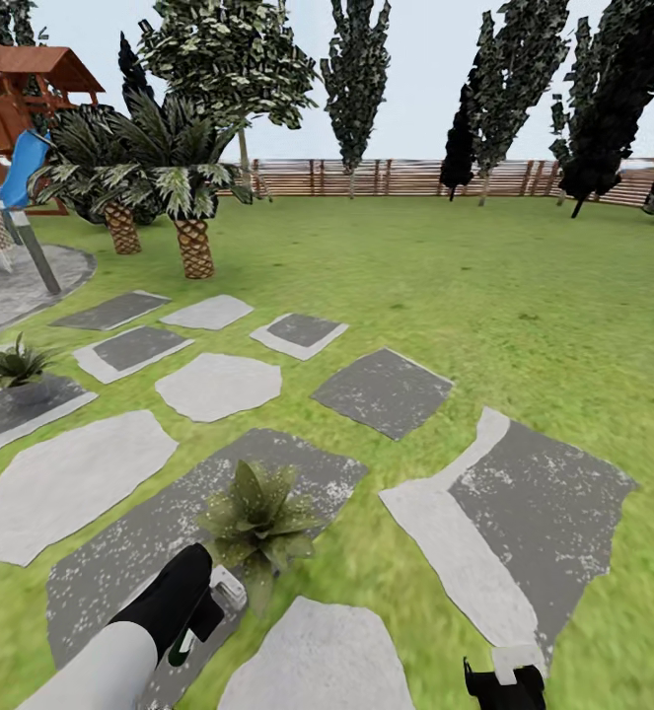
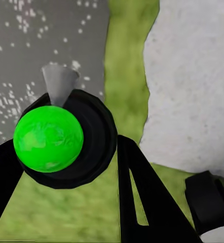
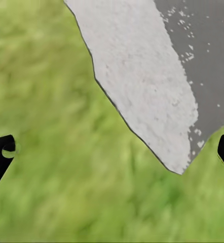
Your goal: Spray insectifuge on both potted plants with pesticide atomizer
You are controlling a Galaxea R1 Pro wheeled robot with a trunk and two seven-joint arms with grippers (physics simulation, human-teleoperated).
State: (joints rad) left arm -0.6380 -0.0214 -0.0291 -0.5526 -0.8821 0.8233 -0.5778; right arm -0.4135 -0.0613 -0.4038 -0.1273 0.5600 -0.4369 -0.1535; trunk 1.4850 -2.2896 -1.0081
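- In the head view the left gripper (image 1: 213, 602) reaches out over a dark speckled stepping stone (image 1: 119, 562), just beside the nearer potted plant (image 1: 259, 521).
- The pesticide atomizer (image 1: 226, 590) sits in that gripper, its whitish nozzle head poking out toward the leaves of the nearer plant.
- In the left wrist view the atomizer (image 2: 61, 136) shows as a bright green ball set in a black round body, with a pale translucent nozzle cone at its far end; the black fingers (image 2: 147, 202) close against it on both sides, so the left gripper (image 2: 66, 167) has a firm hold on it.
- Under the atomizer in that view lie the speckled grey stone, a strip of lawn (image 2: 127, 61) and a pale stone (image 2: 193, 81).
- The second potted plant (image 1: 16, 365) stands well apart, at the left side of the head view on another dark stone near the round paved patio (image 1: 11, 286).
- The right gripper (image 1: 504, 685) shows at the lower edge of the head view, low over grass beside a pale-and-dark stone (image 1: 524, 513).
- In the right wrist view its two black fingertips (image 3: 0, 157) sit at opposite edges, spread wide with nothing between them but lawn (image 3: 66, 152) and a stone corner (image 3: 142, 86).
- Farther back stand two scaly-trunked palms (image 1: 183, 187), tall dark trees (image 1: 356, 79), a brown slatted fence (image 1: 415, 177) and a play set with a blue slide (image 1: 21, 168).
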